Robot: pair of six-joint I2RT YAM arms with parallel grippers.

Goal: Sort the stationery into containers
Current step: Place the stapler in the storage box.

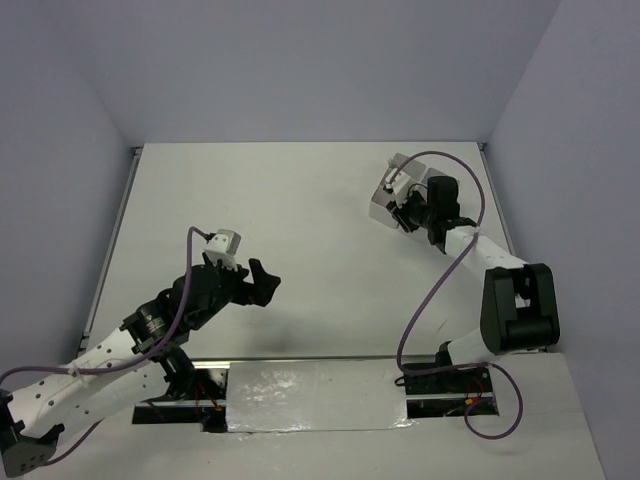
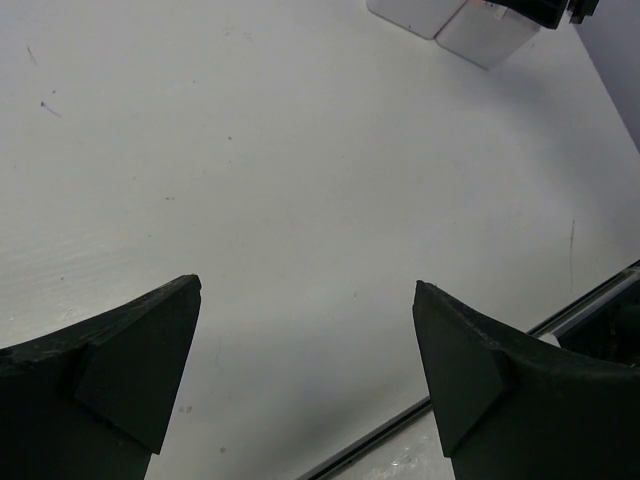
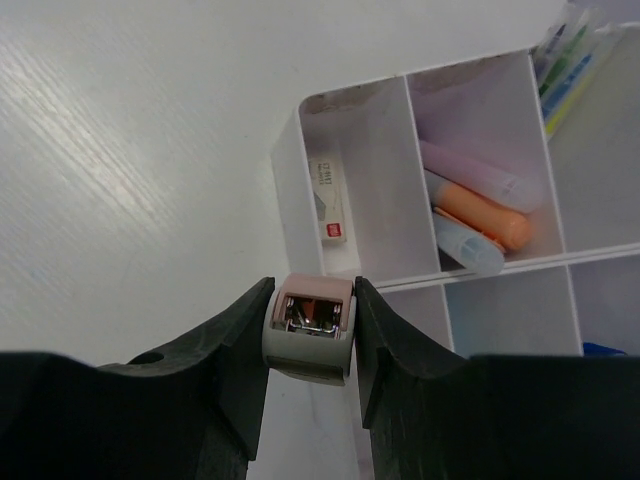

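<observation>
The white six-compartment tray (image 3: 285,170) stands at the far right of the table (image 1: 382,190). My right gripper (image 3: 312,298) is shut on a small pink and grey mini stapler (image 3: 310,340), held just above the tray's near corner. One compartment holds a white box with a red label (image 3: 328,200). Another holds purple, orange (image 3: 480,212) and pale blue markers. Thin pens (image 3: 565,55) lie in a third. My left gripper (image 2: 307,285) is open and empty over bare table; in the top view (image 1: 263,280) it is left of centre.
The tray's corner shows at the top of the left wrist view (image 2: 450,20). The table's front edge with a metal strip (image 2: 480,385) runs just below the left gripper. Grey walls enclose the table on three sides.
</observation>
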